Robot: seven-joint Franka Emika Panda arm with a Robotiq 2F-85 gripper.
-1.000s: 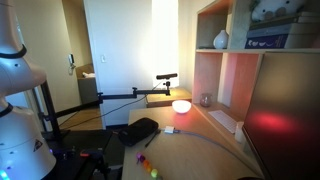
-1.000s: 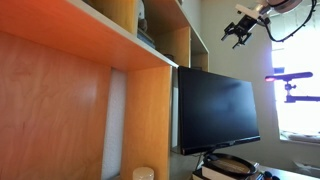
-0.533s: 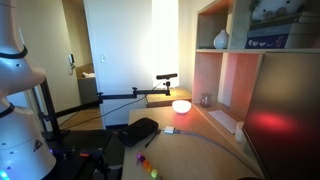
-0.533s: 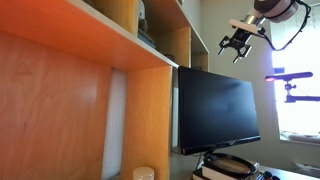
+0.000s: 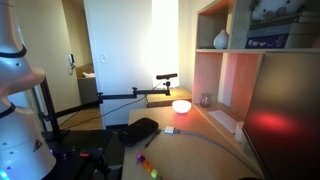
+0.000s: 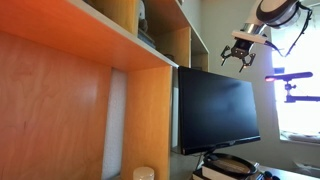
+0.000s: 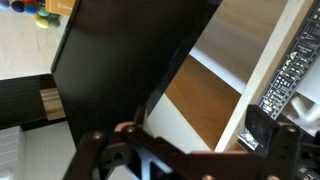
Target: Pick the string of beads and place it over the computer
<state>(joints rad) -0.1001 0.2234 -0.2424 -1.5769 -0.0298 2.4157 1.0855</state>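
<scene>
The string of beads lies bunched on the desk near its front edge, and it also shows in the top left corner of the wrist view as coloured beads. The computer is a black monitor, dark in the wrist view and with a red glow on its screen. My gripper hangs open and empty in the air just above the monitor's top right corner, far from the beads. In the wrist view its two fingers frame the bottom of the picture around the gripper's gap.
A black rounded lump sits on the desk beyond the beads. A glowing round lamp stands further back. Wooden shelves rise beside and above the monitor. A black camera stand reaches across behind the desk.
The gripper has come down steadily toward the top of the monitor, still open. Nothing on the desk has moved.
</scene>
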